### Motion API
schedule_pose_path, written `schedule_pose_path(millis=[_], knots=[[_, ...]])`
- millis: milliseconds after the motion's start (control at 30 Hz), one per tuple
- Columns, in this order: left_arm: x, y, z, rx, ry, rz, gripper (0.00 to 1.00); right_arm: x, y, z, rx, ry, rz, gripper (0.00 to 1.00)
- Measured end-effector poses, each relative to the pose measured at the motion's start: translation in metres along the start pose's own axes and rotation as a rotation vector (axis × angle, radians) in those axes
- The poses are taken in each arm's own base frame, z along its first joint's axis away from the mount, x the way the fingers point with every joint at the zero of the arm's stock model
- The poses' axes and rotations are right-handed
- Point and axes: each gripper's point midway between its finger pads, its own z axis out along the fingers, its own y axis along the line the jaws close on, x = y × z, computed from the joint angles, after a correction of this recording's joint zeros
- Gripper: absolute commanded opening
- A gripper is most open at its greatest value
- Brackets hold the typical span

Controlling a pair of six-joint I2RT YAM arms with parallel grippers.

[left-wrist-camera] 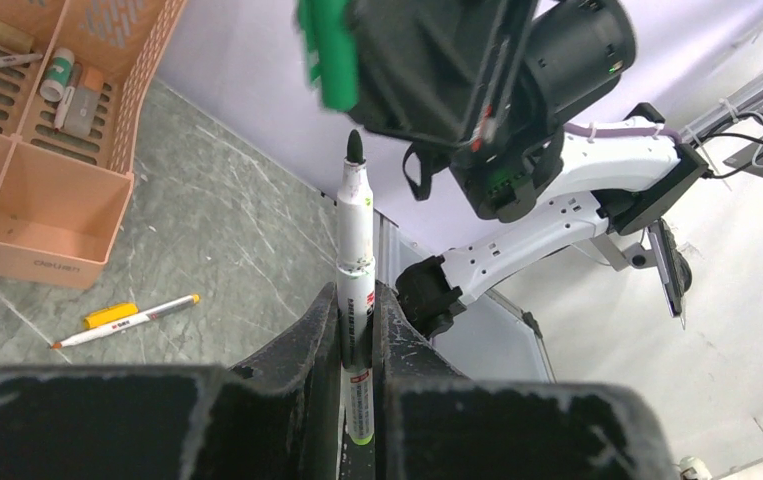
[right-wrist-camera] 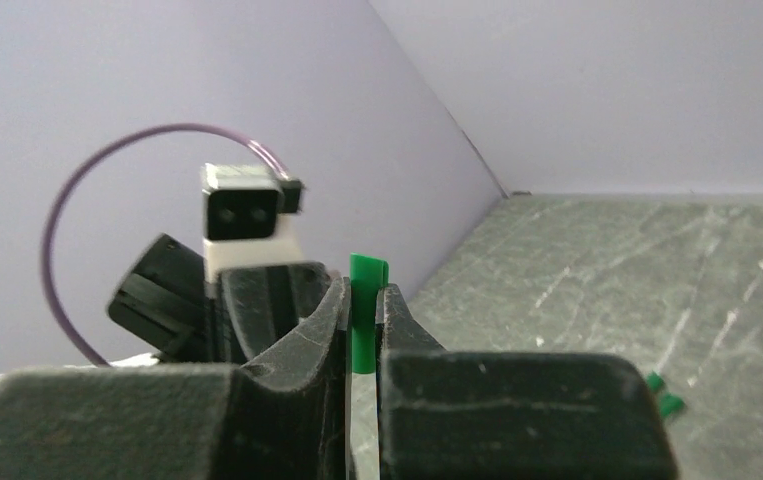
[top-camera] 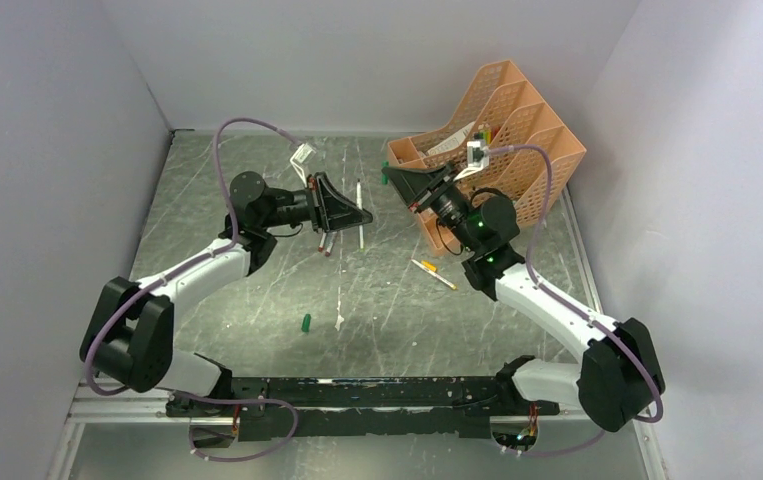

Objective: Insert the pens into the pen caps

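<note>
Pen (left-wrist-camera: pixel 354 235): white barrel with a printed label and a dark tip.
Held by: left claw (left-wrist-camera: pixel 357 312), closed narrow on the lower barrel. The tip end stands clear beyond the fingers.
Counterpart: pen cap (left-wrist-camera: pixel 325 55), green, pinched between the jaws of the right claw (right-wrist-camera: pixel 362 300), with its upper end showing above them. Which end is the open mouth cannot be told.
Relation: in the left wrist view the cap sits above and left of the tip. The two are apart and not yet in line.
Handling (judged): light, stiff, smooth plastic, so the barrel is likely to slide or pivot under an end-on push. It is best gripped low on the barrel, as here, with the tip end left free. The cap is small and easily twisted, and should be held by its closed end.
Surroundings: tabletop (top-camera: pixel 257 290) carrying a spare pen (top-camera: pixel 360 212), another pen (top-camera: pixel 435 274) with a yellow piece beside it, and a loose cap (top-camera: pixel 306 322). An orange organiser (top-camera: pixel 517 110) stands behind the right arm.
</note>
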Motion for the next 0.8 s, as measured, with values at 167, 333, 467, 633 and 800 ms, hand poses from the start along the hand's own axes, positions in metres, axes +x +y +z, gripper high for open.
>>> schedule_pose_path(millis=[167, 333, 467, 633, 800], knots=[[0.003, 0.006, 0.004, 0.008, 0.021, -0.022, 0.07, -0.020, 0.019, 0.011, -0.069, -0.037, -0.009, 0.00], [0.008, 0.010, 0.005, 0.025, 0.043, -0.053, 0.07, -0.021, 0.024, 0.021, -0.102, -0.030, -0.007, 0.00], [0.008, 0.010, 0.006, 0.034, 0.056, -0.054, 0.07, -0.011, 0.017, 0.026, -0.097, -0.002, 0.003, 0.00], [-0.003, 0.007, 0.010, 0.037, 0.060, -0.011, 0.07, -0.005, 0.012, 0.027, -0.094, 0.015, 0.006, 0.00], [0.000, 0.010, 0.010, 0.021, 0.075, -0.019, 0.07, -0.006, 0.013, 0.027, -0.096, 0.015, 0.005, 0.00]])
